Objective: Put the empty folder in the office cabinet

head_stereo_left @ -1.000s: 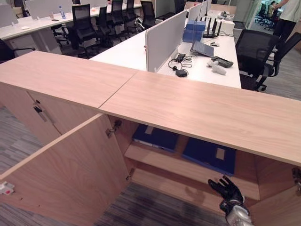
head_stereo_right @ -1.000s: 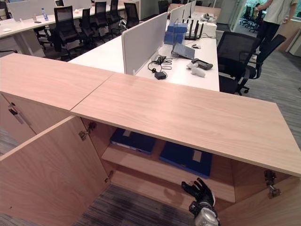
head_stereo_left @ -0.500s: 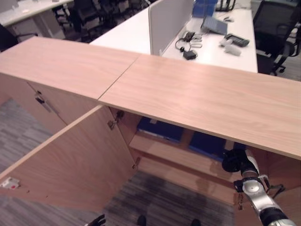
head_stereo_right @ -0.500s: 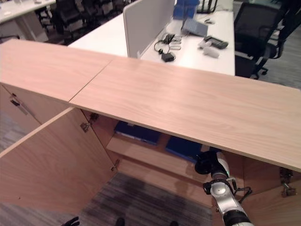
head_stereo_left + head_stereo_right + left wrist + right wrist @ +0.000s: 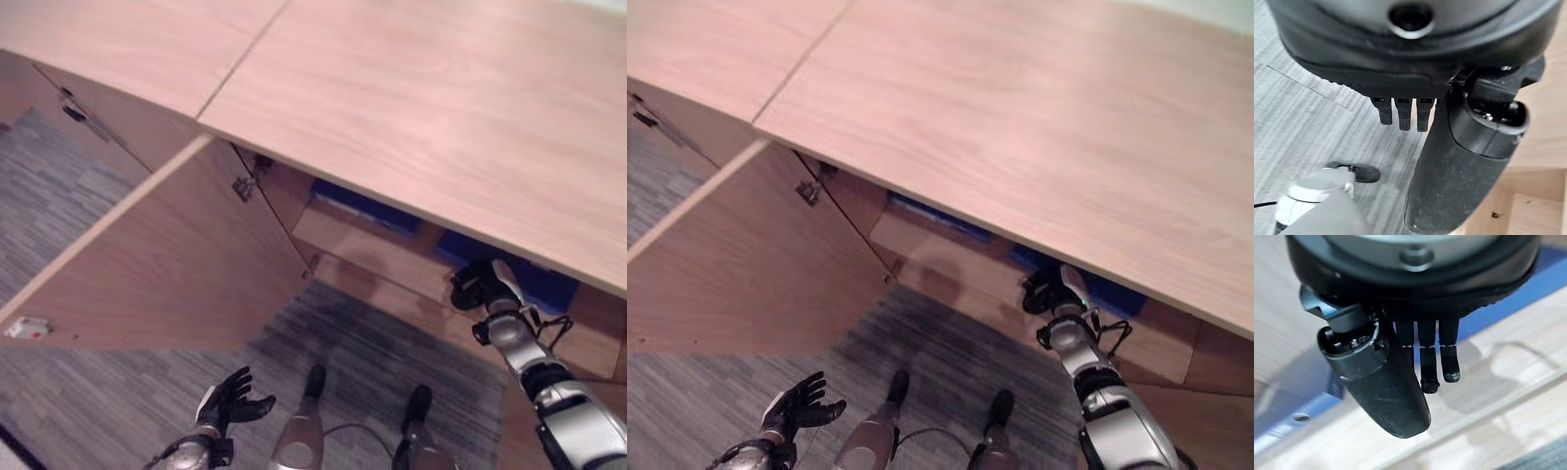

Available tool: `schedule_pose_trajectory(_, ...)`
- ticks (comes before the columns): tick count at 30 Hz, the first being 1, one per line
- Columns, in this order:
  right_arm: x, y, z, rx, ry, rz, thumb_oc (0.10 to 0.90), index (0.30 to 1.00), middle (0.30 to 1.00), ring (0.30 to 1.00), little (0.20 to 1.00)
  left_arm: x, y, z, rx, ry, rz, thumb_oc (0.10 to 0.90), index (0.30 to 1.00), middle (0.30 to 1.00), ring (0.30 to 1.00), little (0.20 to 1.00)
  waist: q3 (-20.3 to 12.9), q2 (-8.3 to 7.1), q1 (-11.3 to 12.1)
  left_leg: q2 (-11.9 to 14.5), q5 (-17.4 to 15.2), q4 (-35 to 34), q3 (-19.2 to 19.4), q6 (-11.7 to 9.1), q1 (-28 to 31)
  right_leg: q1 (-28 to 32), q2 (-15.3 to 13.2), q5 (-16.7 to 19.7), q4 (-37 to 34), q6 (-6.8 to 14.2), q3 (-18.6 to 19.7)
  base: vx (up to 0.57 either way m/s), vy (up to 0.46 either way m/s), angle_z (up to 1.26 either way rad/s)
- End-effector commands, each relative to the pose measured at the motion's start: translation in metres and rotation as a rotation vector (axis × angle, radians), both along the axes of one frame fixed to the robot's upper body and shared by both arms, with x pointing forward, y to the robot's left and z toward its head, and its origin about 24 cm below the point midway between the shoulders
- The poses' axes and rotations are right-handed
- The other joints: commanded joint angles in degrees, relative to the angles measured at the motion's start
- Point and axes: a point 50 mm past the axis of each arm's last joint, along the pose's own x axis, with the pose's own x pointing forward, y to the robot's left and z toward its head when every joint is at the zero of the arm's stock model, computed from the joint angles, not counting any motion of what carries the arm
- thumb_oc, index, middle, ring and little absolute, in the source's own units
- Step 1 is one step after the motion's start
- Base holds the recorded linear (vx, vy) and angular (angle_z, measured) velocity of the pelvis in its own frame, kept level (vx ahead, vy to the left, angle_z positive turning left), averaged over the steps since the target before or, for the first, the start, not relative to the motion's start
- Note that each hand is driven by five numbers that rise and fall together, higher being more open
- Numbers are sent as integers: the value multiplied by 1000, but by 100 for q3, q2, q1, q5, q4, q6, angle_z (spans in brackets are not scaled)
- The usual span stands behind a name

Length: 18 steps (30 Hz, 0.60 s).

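Progress: nearly done | blue folder [image 5: 534, 279] lies on cabinet [image 5: 421, 117] shelf at 3 o'clock | right hand [image 5: 480, 286] beside it, fingers closed, empty | left hand [image 5: 227, 401] at 7 o'clock, spread | left: door [image 5: 167, 264] stands ajar

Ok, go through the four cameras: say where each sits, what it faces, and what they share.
Left eye view: on the head, looking down at the office cabinet, its open door, blue folders; both hands show.
Right eye view: the same scene from slightly aside; left hand open over the carpet, right hand at the shelf.
Left wrist view: along the left hand, facing carpet.
Right wrist view: along the right hand, facing the shelf and a folder.
Shared: cabinet, shelf.
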Motion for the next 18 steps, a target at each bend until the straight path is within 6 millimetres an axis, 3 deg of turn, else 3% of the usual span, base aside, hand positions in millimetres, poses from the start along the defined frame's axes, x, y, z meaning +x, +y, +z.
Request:
schedule_pose_trajectory(1, 20, -19, 49, -77, -163, -31, 400, 300, 300, 300, 300, 13, 16, 17, 42, -98, -8, 800, 900, 900, 900, 900, -144, 88, 106, -222, -202, 117, -185, 176, -219, -244, -220, -1114, 1337, 395, 242, -36, -6, 1)
schedule_pose_trajectory(9, 28, -41, 78, -91, -212, -139, 400, 300, 300, 300, 300, 23, 2, 23, 10, -150, -60, 800, 900, 900, 900, 900, 177, 386, 216, -232, -102, 265, -199, 129, -743, -818, -270, -1152, 1627, 376, 260, -69, -6, 0)
schedule_pose_trajectory(10, 28, -54, 92, -89, -242, -191, 400, 300, 300, 300, 300, 25, -1, 26, -5, -165, -72, 800, 900, 900, 900, 900, 290, 480, 235, -236, -86, 345, -216, 115, -908, -1005, -274, -1178, 1745, 373, 277, -52, -23, -4)
schedule_pose_trajectory(14, 25, -71, 109, -72, -285, -267, 400, 300, 300, 300, 300, 24, -6, 24, -2, -153, -119, 800, 900, 900, 900, 900, 389, 569, 247, -246, -83, 370, -208, 105, -1007, -1199, -304, -1239, 1912, 377, 287, -47, -5, 2)
schedule_pose_trajectory(16, 18, -92, 127, -58, -325, -354, 400, 300, 300, 300, 300, 24, -9, 26, -14, -158, -136, 800, 900, 900, 900, 900, 431, 651, 258, -260, -37, 314, -199, 97, -1068, -1320, -314, -1243, 1948, 385, 274, -31, -10, 1)
schedule_pose_trajectory(18, 14, -102, 134, -66, -331, -385, 400, 300, 300, 300, 300, 23, -10, 26, -18, -158, -143, 800, 900, 900, 900, 900, 431, 675, 260, -269, -19, 282, -202, 95, -1076, -1349, -322, -1241, 1954, 386, 273, -16, -5, 6)
